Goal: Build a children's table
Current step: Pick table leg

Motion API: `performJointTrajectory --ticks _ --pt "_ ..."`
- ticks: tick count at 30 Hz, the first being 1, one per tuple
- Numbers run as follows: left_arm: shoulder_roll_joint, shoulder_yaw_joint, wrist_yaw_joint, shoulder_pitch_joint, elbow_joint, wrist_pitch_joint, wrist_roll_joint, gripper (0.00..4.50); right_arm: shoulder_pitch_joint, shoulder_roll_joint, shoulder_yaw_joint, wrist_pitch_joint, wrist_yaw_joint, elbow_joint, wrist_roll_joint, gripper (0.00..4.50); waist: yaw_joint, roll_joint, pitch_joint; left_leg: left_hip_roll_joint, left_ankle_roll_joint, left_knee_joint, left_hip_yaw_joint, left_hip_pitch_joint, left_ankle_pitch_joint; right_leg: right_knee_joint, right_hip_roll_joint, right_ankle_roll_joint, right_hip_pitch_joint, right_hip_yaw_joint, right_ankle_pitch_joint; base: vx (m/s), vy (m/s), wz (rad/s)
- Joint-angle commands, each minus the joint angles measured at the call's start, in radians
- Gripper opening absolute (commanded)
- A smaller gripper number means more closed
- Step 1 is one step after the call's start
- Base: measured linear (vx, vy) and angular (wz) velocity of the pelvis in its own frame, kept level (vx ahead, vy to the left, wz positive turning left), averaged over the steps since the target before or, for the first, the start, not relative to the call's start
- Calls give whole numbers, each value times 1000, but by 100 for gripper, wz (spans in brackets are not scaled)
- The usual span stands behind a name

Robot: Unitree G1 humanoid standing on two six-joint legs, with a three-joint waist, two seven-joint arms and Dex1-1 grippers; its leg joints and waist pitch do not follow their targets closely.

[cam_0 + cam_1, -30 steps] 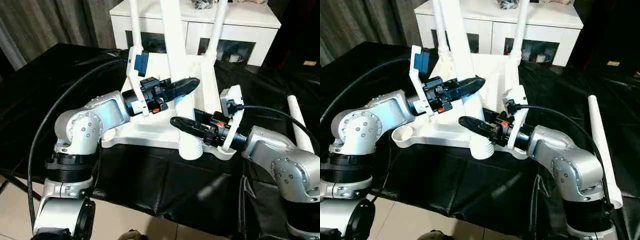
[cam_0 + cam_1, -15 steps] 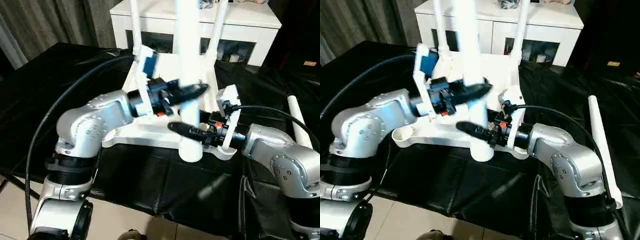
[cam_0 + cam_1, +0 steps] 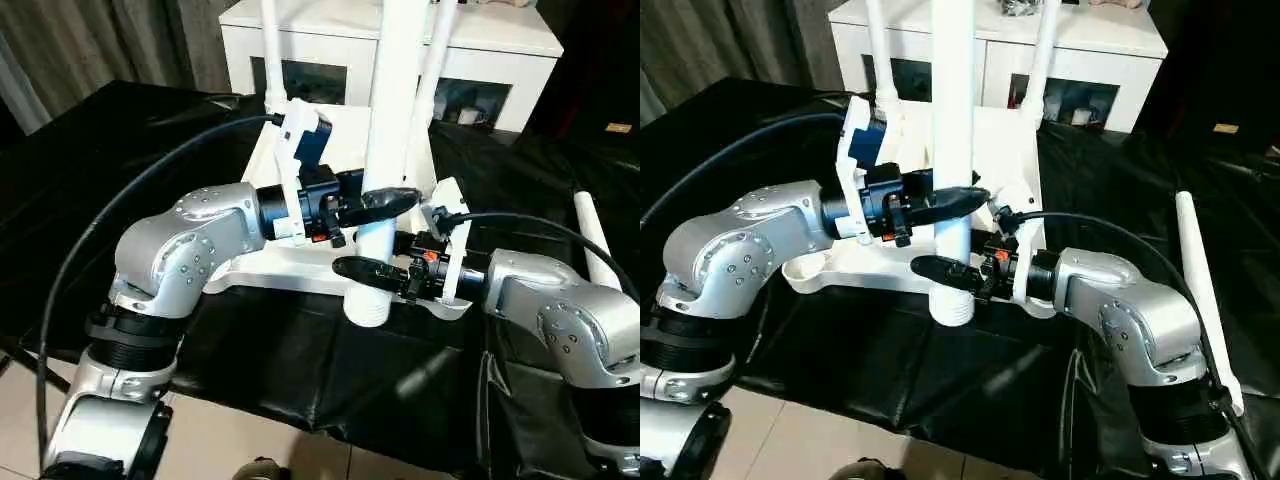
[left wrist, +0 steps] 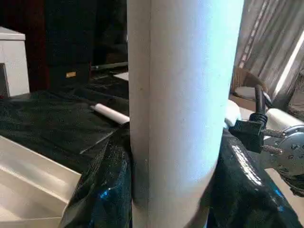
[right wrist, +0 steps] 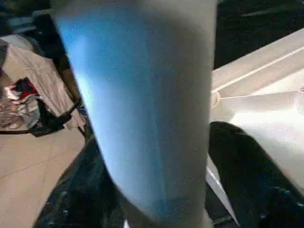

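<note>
Third leg held upright, not yet seated

The ribbed white plastic tabletop [image 3: 310, 262] lies upside down on the black-draped bench [image 3: 120, 150], two tapered tube legs [image 3: 268, 40] already standing in its far sockets. The left tool [image 3: 385, 203] clamps a third smooth leg [image 3: 390, 120] upright near the front edge; the right tool [image 3: 362, 270] brackets its threaded end, grip uncertain. A fourth leg [image 3: 597, 240] lies aside.
</note>
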Motion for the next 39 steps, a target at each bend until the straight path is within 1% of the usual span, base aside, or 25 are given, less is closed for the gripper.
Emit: performJointTrajectory --ticks 1,3,4,6,7,9,14,17,19,21,22,23,27,28,29,30,31,32,33,34,35,36,37,38,39 --pt "8 -17 -30 -3 -27 1 4 184 -13 -10 -6 12 4 2 11 265 2 -16 -71 121 -1 -81 -56 29 -98 -79 -137 -216 42 74 -94 0 0 0" --pt "10 -21 -38 0 -32 1 3 184 -11 -8 -6 14 6 0 12 259 2 -15 -72 122 -2 -81 -56 29 -96 -78 -137 -217 41 74 -93 0 0 0" --pt "10 -23 -40 3 -35 0 3 184 -11 -6 -5 15 5 0 11 237 1 -16 -72 122 -1 -82 -56 29 -94 -78 -136 -218 41 74 -88 0 0 0" --pt "10 -33 -47 8 -39 -5 5 184 -10 -3 -6 17 5 -1 13 237 2 -16 -72 121 1 -80 -56 29 -89 -77 -136 -220 42 74 -80 0 0 0" --pt "10 -37 -50 10 -41 -8 7 184 -10 -2 -6 18 6 -1 15 217 3 -16 -72 121 3 -80 -55 28 -88 -77 -138 -221 43 74 -77 0 0 0" --pt "10 -39 -50 11 -41 -9 9 184 -9 -1 -6 17 7 -1 16 205 2 -16 -73 120 4 -79 -55 29 -86 -76 -136 -222 42 73 -74 0 0 0" --pt "8 -45 -57 9 -40 -15 17 184 -7 2 -6 9 5 -1 20 198 4 -14 -74 121 5 -79 -55 29 -84 -75 -136 -225 42 73 -74 0 0 0" --pt "-3 -35 8 -1 -9 -4 50 184 -1 5 -2 -5 -4 -7 9 197 3 -10 -74 122 0 -79 -55 29 -88 -74 -136 -225 43 73 -67 0 0 0" --pt "-9 -17 28 -7 11 12 43 254 3 9 -2 -23 -16 -6 -8 196 2 -13 -74 121 -1 -79 -55 30 -90 -74 -136 -228 42 73 -60 0 0 0" --pt "-13 -4 39 -10 20 27 34 257 4 14 -6 -36 -29 0 -20 194 3 -12 -74 120 -3 -78 -54 28 -91 -74 -137 -232 43 73 -57 0 0 0" --pt "-18 14 66 -14 40 40 33 257 3 26 -16 -56 -58 13 -40 194 4 -5 -74 120 -6 -78 -57 29 -93 -74 -137 -231 42 72 -64 0 0 0" --pt "-18 14 66 -14 40 40 33 282 3 26 -16 -56 -58 13 -40 190 1 -9 -74 120 -11 -80 -55 30 -97 -75 -135 -231 40 72 -64 0 0 0" --pt "-24 48 104 -9 79 19 52 306 0 56 -54 -97 -142 46 -78 187 0 -7 -76 119 -17 -80 -55 30 -90 -73 -134 -234 41 72 -41 0 0 0" --pt "-26 70 143 -10 100 -21 84 319 1 66 -84 -119 -189 66 -99 186 0 -8 -76 119 -14 -79 -56 29 -91 -74 -135 -235 43 72 -32 0 0 0" --pt "-27 71 144 -10 101 -22 85 332 1 66 -84 -120 -190 67 -100 186 0 -7 -78 120 -14 -79 -56 31 -88 -72 -134 -236 43 72 -22 0 0 0" --pt "-29 87 166 -11 122 -57 104 340 4 69 -100 -127 -213 77 -110 186 1 1 -77 119 -15 -79 -56 31 -90 -72 -133 -234 42 71 -20 0 0 0" --pt "-35 103 197 -9 159 -127 137 353 9 73 -118 -145 -253 88 -135 186 -1 -3 -78 119 -14 -80 -56 31 -93 -74 -131 -231 42 71 -12 0 0 0" --pt "-31 96 205 -1 187 -198 177 353 14 73 -125 -160 -278 96 -153 186 -2 -1 -78 119 -16 -80 -56 30 -98 -74 -131 -226 44 72 -9 0 0 0" --pt "-29 92 205 3 195 -219 189 363 15 73 -127 -165 -284 98 -158 186 -2 -1 -78 120 -14 -81 -58 30 -100 -78 -132 -219 44 72 -12 0 0 0" --pt "-19 71 208 12 213 -270 228 368 19 71 -130 -179 -301 106 -173 186 -2 -2 -80 120 -15 -81 -57 31 -96 -74 -134 -217 46 72 2 0 0 0" --pt "1 25 217 27 238 -334 294 371 23 68 -131 -203 -330 120 -203 186 -3 -1 -80 120 -15 -81 -57 32 -95 -73 -133 -218 46 72 8 0 0 0" --pt "23 -33 219 47 261 -405 368 371 31 65 -131 -230 -360 135 -237 186 -4 -2 -79 120 -12 -82 -58 29 -96 -76 -132 -204 44 73 4 0 0 0" --pt "53 -145 184 111 275 -508 463 371 61 57 -118 -282 -379 142 -283 186 -3 -3 -79 121 -12 -83 -60 29 -95 -76 -132 -189 44 73 0 0 0 0" --pt "57 -173 171 133 275 -529 482 371 72 58 -113 -302 -378 141 -294 186 -4 -2 -80 123 -13 -84 -58 29 -92 -73 -134 -178 44 74 9 0 0 0" --pt "31 -161 191 172 263 -527 469 371 86 56 -96 -317 -393 124 -320 186 -4 5 -81 121 -16 -83 -57 30 -94 -73 -133 -179 42 74 11 0 0 0"
